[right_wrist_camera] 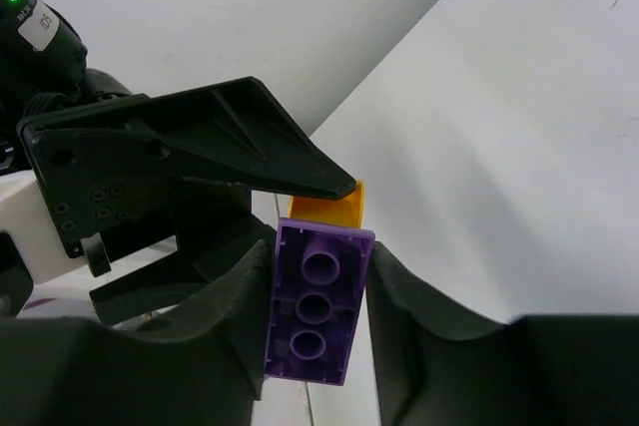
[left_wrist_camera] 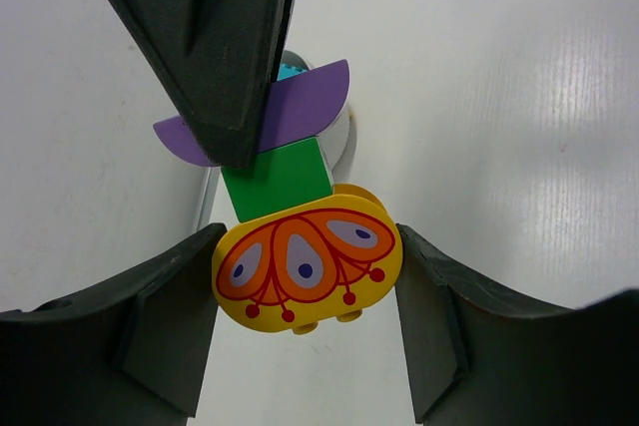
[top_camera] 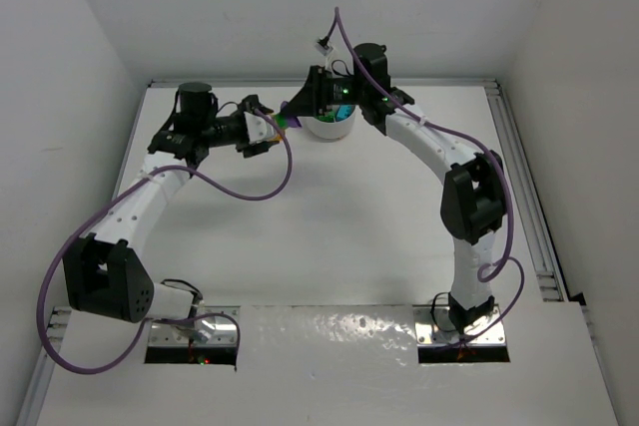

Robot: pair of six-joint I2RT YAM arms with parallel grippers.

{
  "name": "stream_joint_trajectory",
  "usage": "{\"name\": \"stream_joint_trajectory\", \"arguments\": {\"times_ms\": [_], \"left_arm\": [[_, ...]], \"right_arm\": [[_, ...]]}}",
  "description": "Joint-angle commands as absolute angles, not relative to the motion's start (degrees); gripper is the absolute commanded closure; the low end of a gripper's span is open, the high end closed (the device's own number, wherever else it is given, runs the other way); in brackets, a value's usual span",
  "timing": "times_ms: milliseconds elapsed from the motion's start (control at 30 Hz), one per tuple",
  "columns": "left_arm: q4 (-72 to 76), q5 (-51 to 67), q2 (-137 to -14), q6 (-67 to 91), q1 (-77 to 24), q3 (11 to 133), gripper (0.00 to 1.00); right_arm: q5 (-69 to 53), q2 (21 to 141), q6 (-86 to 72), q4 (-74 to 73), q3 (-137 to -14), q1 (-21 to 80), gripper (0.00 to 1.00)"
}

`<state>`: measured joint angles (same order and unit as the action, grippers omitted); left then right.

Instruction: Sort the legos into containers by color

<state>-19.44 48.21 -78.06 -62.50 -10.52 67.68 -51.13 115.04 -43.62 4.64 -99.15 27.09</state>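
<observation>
- The left gripper [left_wrist_camera: 305,281] and right gripper [right_wrist_camera: 318,311], both clamped on one brick stack [left_wrist_camera: 278,179], crowd the dish's [top_camera: 334,133] left and far sides.
- Its near side faces bare table [top_camera: 349,236] between the arms.
- A purple cable [top_camera: 255,197] loops there.

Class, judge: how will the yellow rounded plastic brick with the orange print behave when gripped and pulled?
The yellow rounded plastic brick looks rigid, so it should not bend. Its glossy curved sides may slip in the left end effector. Small beside the fingers, so probably light.
</observation>
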Motion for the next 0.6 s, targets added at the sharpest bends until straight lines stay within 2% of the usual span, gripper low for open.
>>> {"name": "stream_joint_trajectory", "arguments": {"times_ms": [0,67,100,200,233,267,567], "left_arm": [[-17.3,50.1,-76.0,-62.3,-10.9,67.4,1.00],[-17.8,50.1,-76.0,-62.4,-10.9,67.2,1.00],[-17.8,50.1,-76.0,-62.5,-10.9,67.2,1.00],[-17.9,49.8,-75.9,-62.2,-10.9,66.8,1.00],[-18.1,49.5,-75.9,-62.1,-10.8,66.6,1.00],[-18.2,49.3,-75.9,-62.1,-10.9,66.6,1.00],[-19.2,47.8,-75.4,-61.4,-10.9,65.7,1.00]], "right_arm": [[-52.3,114.3,-43.5,7.4,-101.7,27.3,0.68],[-52.4,114.3,-43.6,7.3,-101.8,27.3,0.74],[-52.4,114.3,-43.7,7.3,-101.8,27.3,0.81],[-51.7,114.5,-43.6,6.7,-101.9,27.2,0.88],[-51.5,114.4,-43.7,6.2,-101.9,27.0,0.96],[-51.3,114.4,-43.6,6.1,-101.9,26.8,0.99],[-50.4,113.4,-46.1,8.5,-99.8,23.8,1.00]]}}
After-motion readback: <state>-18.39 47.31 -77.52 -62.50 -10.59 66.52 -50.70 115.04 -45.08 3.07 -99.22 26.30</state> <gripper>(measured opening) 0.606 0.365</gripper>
